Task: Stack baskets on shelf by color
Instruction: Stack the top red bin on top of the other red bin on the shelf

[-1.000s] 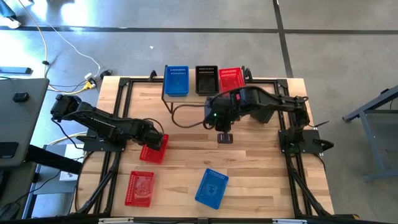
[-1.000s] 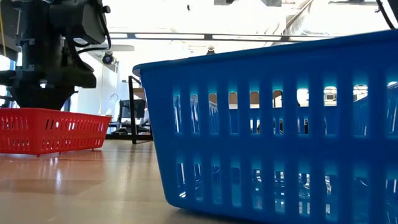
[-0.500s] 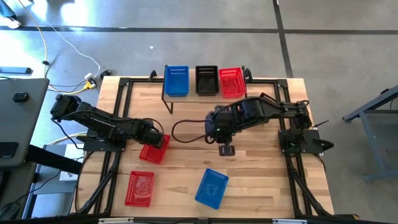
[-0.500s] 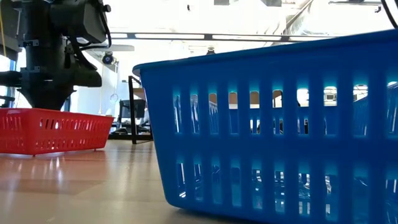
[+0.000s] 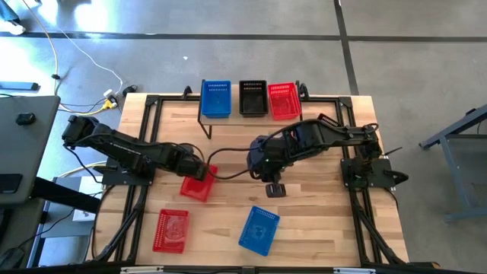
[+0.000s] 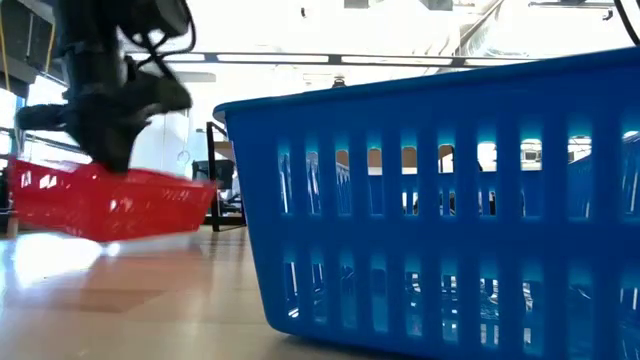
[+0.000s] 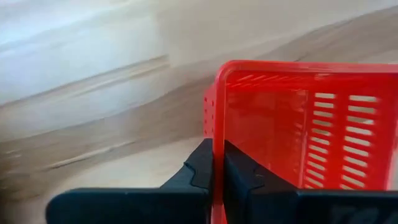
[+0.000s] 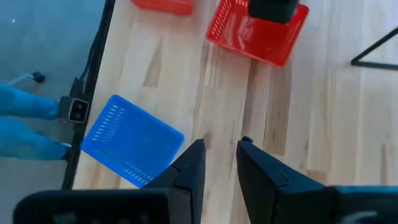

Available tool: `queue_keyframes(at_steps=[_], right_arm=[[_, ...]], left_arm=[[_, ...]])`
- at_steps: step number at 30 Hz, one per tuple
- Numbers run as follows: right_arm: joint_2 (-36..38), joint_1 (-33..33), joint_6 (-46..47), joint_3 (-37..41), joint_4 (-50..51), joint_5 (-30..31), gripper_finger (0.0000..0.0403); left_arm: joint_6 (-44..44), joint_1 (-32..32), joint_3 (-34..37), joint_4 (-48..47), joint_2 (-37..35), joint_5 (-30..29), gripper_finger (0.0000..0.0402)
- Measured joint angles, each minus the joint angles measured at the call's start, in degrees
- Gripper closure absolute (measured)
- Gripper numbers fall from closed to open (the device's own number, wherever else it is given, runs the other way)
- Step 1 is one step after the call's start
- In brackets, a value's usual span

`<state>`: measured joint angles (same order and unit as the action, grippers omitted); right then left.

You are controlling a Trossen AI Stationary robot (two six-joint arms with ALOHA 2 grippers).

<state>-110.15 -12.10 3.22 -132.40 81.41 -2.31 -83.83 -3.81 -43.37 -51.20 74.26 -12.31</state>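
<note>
Gripping red basket (image 5: pixel 199 183) rim, left gripper (image 7: pixel 217 171) off table.

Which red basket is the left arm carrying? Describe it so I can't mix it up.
Start at the shelf at the table's far edge, then come toward the table's middle, left of centre. The red basket there is clamped by its rim in the left gripper; the other loose red basket lies alone nearer the front edge.
</note>
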Motion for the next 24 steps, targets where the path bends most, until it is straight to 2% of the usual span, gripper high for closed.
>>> queue_keyframes(at_steps=[11, 17, 24], right_arm=[[0.0, -1.0, -8.4, 0.0, -0.9, 0.6, 0.0324], [0.0, -1.6, -12.0, 0.0, -3.9, 2.5, 0.0324], [0.0, -1.8, -17.5, 0.0, -9.6, 1.3, 0.0324]], left_arm=[[-2.0, 0.1, -10.1, 0.0, 0.0, -5.0, 0.0399], [-1.8, 0.9, -14.4, -0.1, 0.0, -5.1, 0.04], [0.0, 1.6, -21.0, -1.7, 0.0, -5.8, 0.0401]])
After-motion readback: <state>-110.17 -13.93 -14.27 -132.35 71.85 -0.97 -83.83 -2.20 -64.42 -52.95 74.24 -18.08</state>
